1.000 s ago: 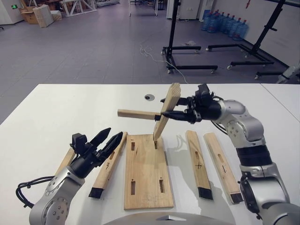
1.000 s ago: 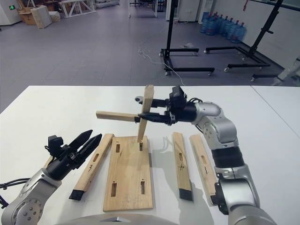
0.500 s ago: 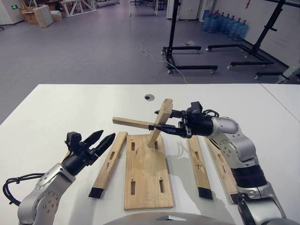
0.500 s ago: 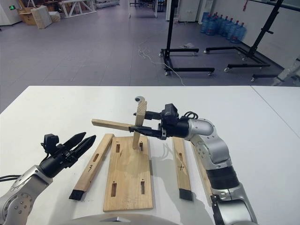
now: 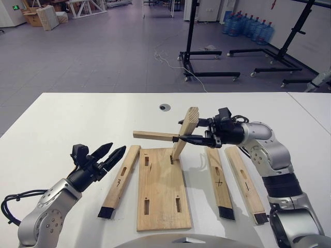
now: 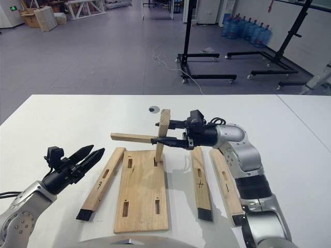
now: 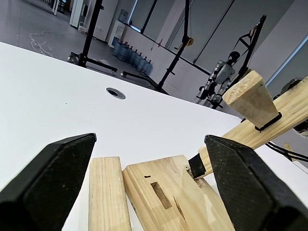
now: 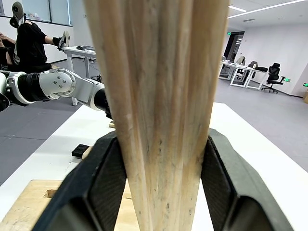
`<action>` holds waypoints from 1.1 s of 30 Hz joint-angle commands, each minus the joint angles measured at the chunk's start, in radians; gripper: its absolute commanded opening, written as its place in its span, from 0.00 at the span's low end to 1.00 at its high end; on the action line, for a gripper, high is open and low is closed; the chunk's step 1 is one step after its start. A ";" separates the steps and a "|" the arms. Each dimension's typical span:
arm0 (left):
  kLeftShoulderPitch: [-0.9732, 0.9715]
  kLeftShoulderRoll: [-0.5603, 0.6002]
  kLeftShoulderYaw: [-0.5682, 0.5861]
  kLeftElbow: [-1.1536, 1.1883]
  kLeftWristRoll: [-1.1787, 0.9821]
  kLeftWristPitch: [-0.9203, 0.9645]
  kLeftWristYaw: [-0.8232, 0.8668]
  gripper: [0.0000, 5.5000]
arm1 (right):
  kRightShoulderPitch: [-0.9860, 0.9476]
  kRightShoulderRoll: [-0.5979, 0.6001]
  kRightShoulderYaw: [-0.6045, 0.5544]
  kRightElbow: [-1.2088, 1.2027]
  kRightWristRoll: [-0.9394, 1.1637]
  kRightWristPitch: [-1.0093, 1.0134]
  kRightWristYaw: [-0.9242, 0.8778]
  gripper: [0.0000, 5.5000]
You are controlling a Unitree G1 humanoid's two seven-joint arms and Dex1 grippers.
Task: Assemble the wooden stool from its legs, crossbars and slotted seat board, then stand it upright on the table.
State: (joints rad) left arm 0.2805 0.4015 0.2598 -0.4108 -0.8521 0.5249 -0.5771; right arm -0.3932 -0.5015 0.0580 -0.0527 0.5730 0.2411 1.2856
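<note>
Right pincer (image 5: 180,132), clamped on the tilted leg (image 5: 190,118), should square its foot over the seat board (image 5: 161,199) slot (image 5: 171,159) before pressing; left pincer (image 5: 116,148) hovers, spread apart.

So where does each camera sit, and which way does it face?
Left eye view: on the head, looking forward and down over the table; both arms show, right gripper shut on a leg.
Right eye view: the head's other eye, same scene.
Left wrist view: on the left wrist, looking through the open left gripper at the seat board.
Right wrist view: on the right wrist, facing the clamped leg; the left arm shows beyond.
Shared: every view shows that leg.
</note>
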 commanded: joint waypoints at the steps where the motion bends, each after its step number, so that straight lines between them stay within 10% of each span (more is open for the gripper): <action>1: -0.017 0.009 -0.003 0.008 -0.005 0.029 0.010 0.75 | 0.005 -0.013 -0.003 0.001 0.018 0.022 0.021 0.37; 26: -0.042 -0.033 -0.036 0.071 0.041 0.005 -0.009 0.75 | -0.071 -0.009 0.095 0.298 -0.062 0.031 0.120 0.37; 33: -0.036 -0.064 -0.044 0.092 0.068 -0.025 -0.009 0.75 | -0.093 -0.021 0.058 0.229 -0.029 0.158 0.072 0.63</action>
State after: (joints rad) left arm 0.2416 0.3402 0.2144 -0.3296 -0.7978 0.5120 -0.5860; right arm -0.4666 -0.5145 0.1445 0.2075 0.5323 0.3806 1.3770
